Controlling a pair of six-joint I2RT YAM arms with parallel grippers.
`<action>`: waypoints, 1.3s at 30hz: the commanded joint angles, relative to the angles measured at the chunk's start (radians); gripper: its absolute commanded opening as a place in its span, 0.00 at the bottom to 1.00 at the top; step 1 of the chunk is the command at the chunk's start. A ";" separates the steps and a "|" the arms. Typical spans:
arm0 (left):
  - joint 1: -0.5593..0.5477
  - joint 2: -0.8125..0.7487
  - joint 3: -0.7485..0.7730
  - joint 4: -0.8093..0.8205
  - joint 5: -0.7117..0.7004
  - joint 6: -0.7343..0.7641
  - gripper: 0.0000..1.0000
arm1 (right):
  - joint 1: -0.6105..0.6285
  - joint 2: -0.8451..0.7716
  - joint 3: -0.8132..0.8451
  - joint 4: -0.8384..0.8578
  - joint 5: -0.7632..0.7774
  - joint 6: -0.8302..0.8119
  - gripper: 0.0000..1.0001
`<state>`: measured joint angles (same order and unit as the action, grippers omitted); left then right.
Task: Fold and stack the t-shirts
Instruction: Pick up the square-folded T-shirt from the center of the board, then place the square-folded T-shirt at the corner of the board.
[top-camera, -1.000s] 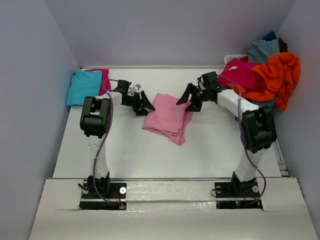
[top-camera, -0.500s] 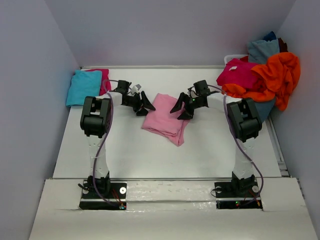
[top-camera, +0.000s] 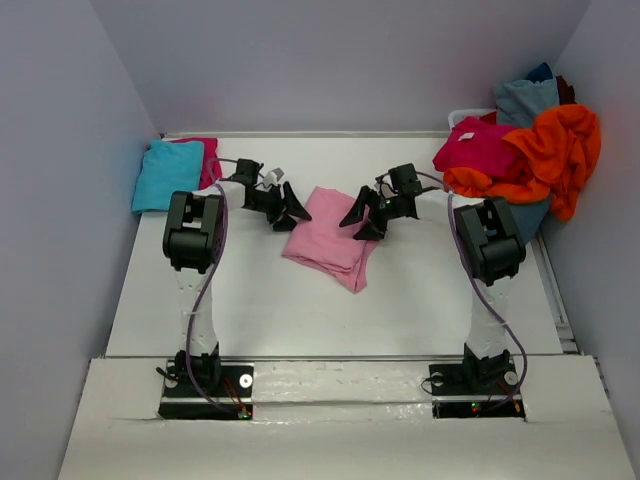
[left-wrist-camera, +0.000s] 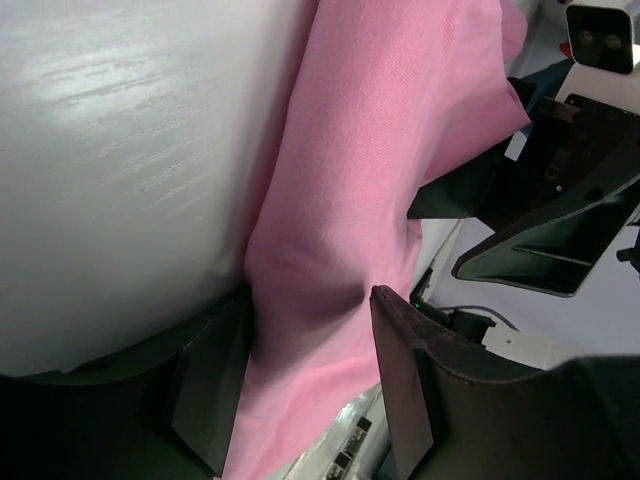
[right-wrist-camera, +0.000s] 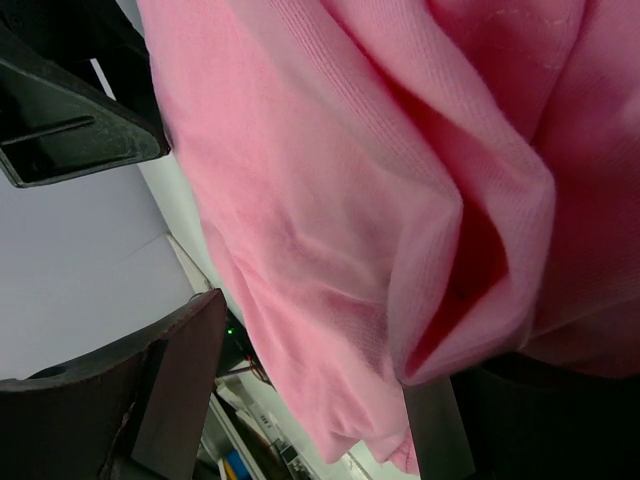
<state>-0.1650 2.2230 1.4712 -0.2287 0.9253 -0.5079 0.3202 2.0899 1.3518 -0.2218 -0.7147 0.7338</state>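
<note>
White table (top-camera: 250, 290), top view: pink shirt (top-camera: 335, 240) lies part-folded mid-table, betw. both arms. L gripper (top-camera: 293, 211) straddles its left edge, jaws spread, cloth between them. R gripper (top-camera: 360, 217) sits likewise at the right edge, spread, nothing pinched. Tip: close both on all layers, low & level, then lift evenly for a square fold.

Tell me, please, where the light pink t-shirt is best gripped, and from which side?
Probably near its far end, on the two side edges: the left edge from the left, the right edge from the right. The light pink t-shirt lies flat and folded, with its layered edges exposed there. The left gripper and right gripper stand open over those edges.
</note>
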 joint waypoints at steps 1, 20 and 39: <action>-0.028 0.128 -0.018 -0.090 -0.157 0.124 0.65 | 0.011 0.015 -0.028 -0.021 0.044 -0.024 0.73; -0.156 0.182 -0.031 -0.100 -0.151 0.154 0.64 | 0.011 0.018 -0.014 -0.045 0.057 -0.036 0.73; -0.183 0.149 0.037 -0.089 -0.348 0.131 0.06 | 0.011 -0.013 -0.008 -0.105 0.098 -0.083 0.73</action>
<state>-0.3225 2.3398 1.5318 -0.2420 1.0946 -0.4561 0.3206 2.0892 1.3514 -0.2379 -0.7151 0.7204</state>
